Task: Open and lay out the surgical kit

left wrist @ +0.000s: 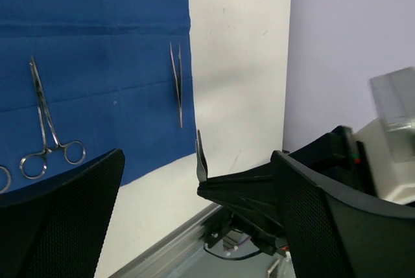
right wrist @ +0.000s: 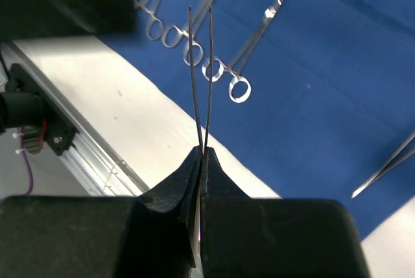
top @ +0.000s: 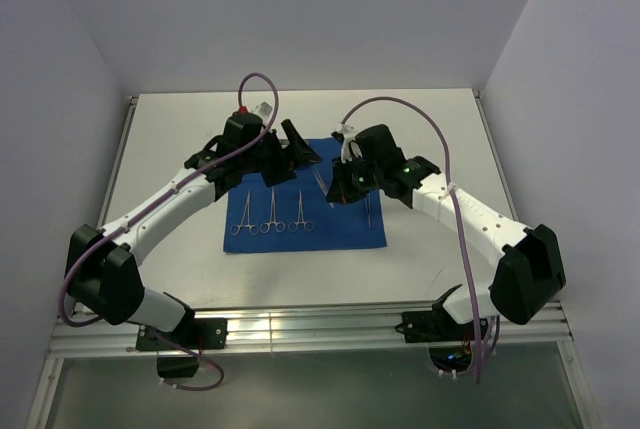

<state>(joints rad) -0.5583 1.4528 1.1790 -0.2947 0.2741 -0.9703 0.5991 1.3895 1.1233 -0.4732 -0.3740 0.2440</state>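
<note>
The royal-blue cloth (top: 340, 229) lies spread flat on the table. Three ring-handled clamps (top: 271, 212) lie side by side on its left part, and one pair of tweezers (top: 368, 209) lies on its right part. My right gripper (top: 335, 189) is shut on another pair of slim steel tweezers (right wrist: 202, 77) and holds them above the cloth, tips pointing away (right wrist: 203, 151). My left gripper (top: 288, 157) hovers over the cloth's far edge, open and empty (left wrist: 198, 156). The held tweezers also show between its fingers (left wrist: 200, 158). The steel tray and the packet are out of view.
In the left wrist view, one clamp (left wrist: 44, 126) and the lying tweezers (left wrist: 176, 83) rest on the cloth (left wrist: 110, 45). White tabletop (top: 420, 129) surrounds the cloth. A metal rail (top: 320, 329) runs along the near edge. Walls close in the back and both sides.
</note>
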